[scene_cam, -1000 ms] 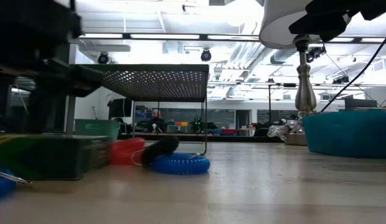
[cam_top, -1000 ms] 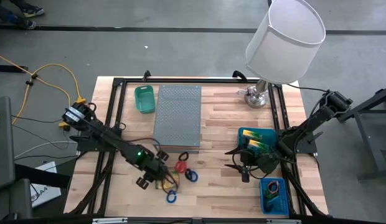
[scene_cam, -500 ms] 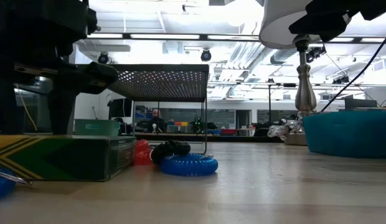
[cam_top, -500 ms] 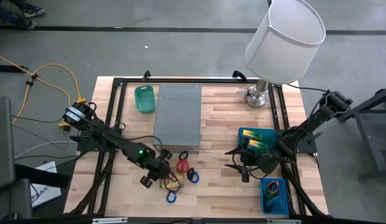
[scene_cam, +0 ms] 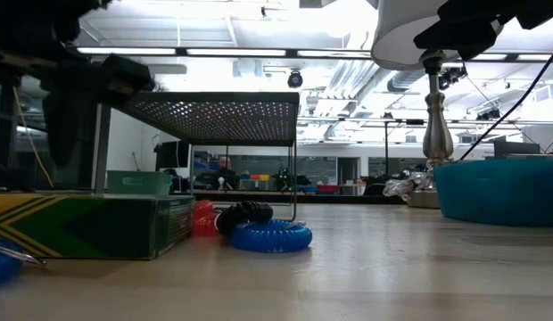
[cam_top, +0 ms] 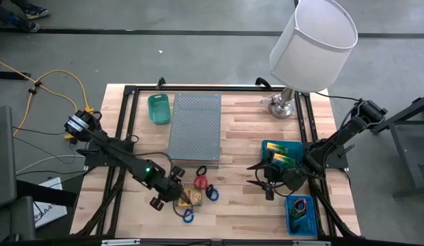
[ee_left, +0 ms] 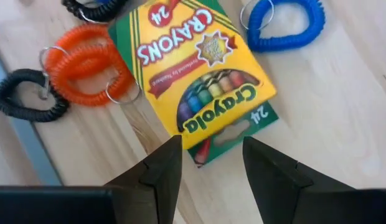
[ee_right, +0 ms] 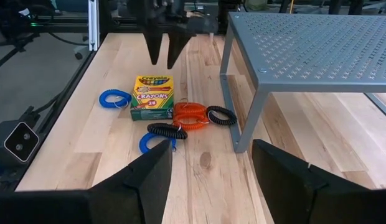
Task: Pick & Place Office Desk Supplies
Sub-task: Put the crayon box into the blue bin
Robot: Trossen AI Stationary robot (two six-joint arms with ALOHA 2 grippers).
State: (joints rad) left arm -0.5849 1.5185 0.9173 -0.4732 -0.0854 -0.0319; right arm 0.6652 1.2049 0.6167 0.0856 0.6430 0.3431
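1. Pale wood planks make up the tabletop (cam_top: pixel 232 205), with a grey perforated metal riser (cam_top: pixel 195 128) at its middle, a lamp (cam_top: pixel 309 42) with a white shade at the far right corner, and a green bin (cam_top: pixel 158 109) beside the riser.
2. Lying flat near the front edge, in front of the riser, is a yellow-and-green Crayola crayon box (ee_left: pixel 193 65) marked 24.
3. Coil wrist keychains lie around it: two blue (ee_left: pixel 281 28), two orange (ee_left: pixel 87 65) and two black (ee_left: pixel 28 96) can be counted in the right wrist view. One black coil is cut off in the left wrist view.
4. The left gripper (cam_top: pixel 168 197) hovers just beside the crayon box, jaws released and holding nothing.
5. The right gripper (cam_top: pixel 263 175) waits near a teal bin and a blue basket, jaws spread and empty.
6. Yellow-green packets seem to sit in the teal bin (cam_top: pixel 280 156), though the arm covers part of them.
7. In the low view the crayon box hides much of the orange coils.
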